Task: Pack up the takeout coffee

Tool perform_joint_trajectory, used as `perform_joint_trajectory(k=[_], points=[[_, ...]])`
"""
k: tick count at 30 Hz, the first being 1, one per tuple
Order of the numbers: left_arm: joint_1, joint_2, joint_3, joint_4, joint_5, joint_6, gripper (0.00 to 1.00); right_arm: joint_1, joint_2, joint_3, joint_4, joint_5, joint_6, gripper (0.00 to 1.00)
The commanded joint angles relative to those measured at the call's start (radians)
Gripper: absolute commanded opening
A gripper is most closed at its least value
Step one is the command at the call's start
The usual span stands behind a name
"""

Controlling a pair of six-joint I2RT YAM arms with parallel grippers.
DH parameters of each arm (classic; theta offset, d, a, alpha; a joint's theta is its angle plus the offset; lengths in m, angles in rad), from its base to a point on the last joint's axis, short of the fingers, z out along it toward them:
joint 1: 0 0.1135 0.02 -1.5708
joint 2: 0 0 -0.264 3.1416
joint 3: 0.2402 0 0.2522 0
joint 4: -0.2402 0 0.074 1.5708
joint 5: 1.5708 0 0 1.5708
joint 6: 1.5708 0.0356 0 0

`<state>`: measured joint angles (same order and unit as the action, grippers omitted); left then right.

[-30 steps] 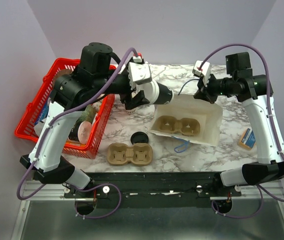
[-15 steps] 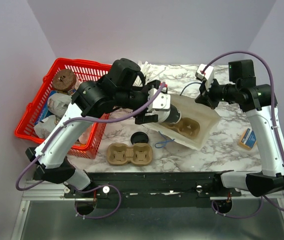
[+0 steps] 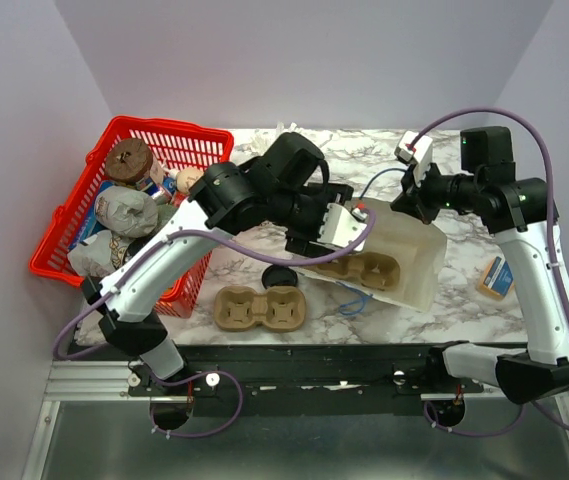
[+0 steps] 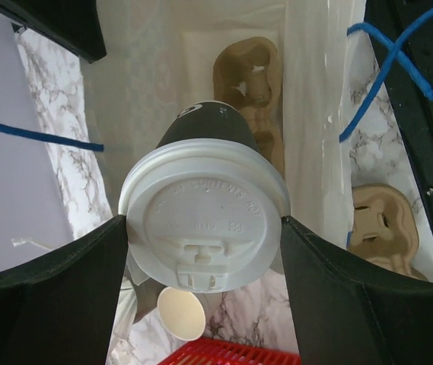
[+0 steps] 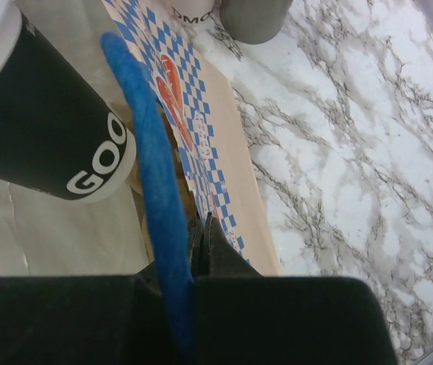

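Note:
The takeout coffee [image 4: 205, 224], a dark cup with a white lid, is held between my left gripper's [image 4: 205, 228] fingers. It is tilted with its base pointing into the mouth of the white paper bag [image 3: 416, 255]. A cardboard cup carrier [image 4: 250, 80] lies inside the bag. In the top view my left gripper [image 3: 339, 228] is at the bag's opening and hides the cup. My right gripper [image 5: 205, 224] is shut on the bag's upper edge [image 5: 201, 106], next to the blue handle [image 5: 155, 190]. The cup's dark body also shows in the right wrist view [image 5: 41, 122].
A red basket [image 3: 179, 140] full of groceries stands at the left. A black lid [image 3: 280, 276] and a second, empty cup carrier [image 3: 261, 308] lie in front of the bag. A cream paper cup [image 4: 182, 313] lies near the basket. A small box [image 3: 495, 277] is at the right.
My left arm has moved slightly and come down, lowering the coffee to the bag's mouth. My right gripper keeps hold of the bag's edge, and the bag has shifted.

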<state>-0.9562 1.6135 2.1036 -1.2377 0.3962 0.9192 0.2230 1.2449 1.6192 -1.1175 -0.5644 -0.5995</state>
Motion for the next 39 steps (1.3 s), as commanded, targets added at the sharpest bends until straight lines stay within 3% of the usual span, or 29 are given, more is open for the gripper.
perform_joint_trajectory(k=[1, 9, 19, 30, 39], points=[[-0.038, 0.065, -0.007, -0.040, -0.023, 0.027, 0.00, 0.006, -0.051, -0.012, 0.065, 0.015, 0.066, 0.01], [-0.053, 0.129, -0.024, -0.025, -0.097, 0.056, 0.00, 0.007, -0.094, -0.024, 0.108, 0.018, 0.104, 0.00], [-0.056, 0.134, -0.201, 0.138, -0.263, 0.105, 0.00, 0.091, -0.162, -0.174, 0.162, 0.106, 0.109, 0.01], [-0.056, 0.161, -0.241, 0.173, -0.299, 0.130, 0.00, 0.101, -0.206, -0.220, 0.209, 0.107, 0.214, 0.01], [-0.053, 0.152, -0.284, 0.224, -0.296, 0.104, 0.00, 0.144, -0.331, -0.292, 0.355, 0.117, 0.326, 0.01]])
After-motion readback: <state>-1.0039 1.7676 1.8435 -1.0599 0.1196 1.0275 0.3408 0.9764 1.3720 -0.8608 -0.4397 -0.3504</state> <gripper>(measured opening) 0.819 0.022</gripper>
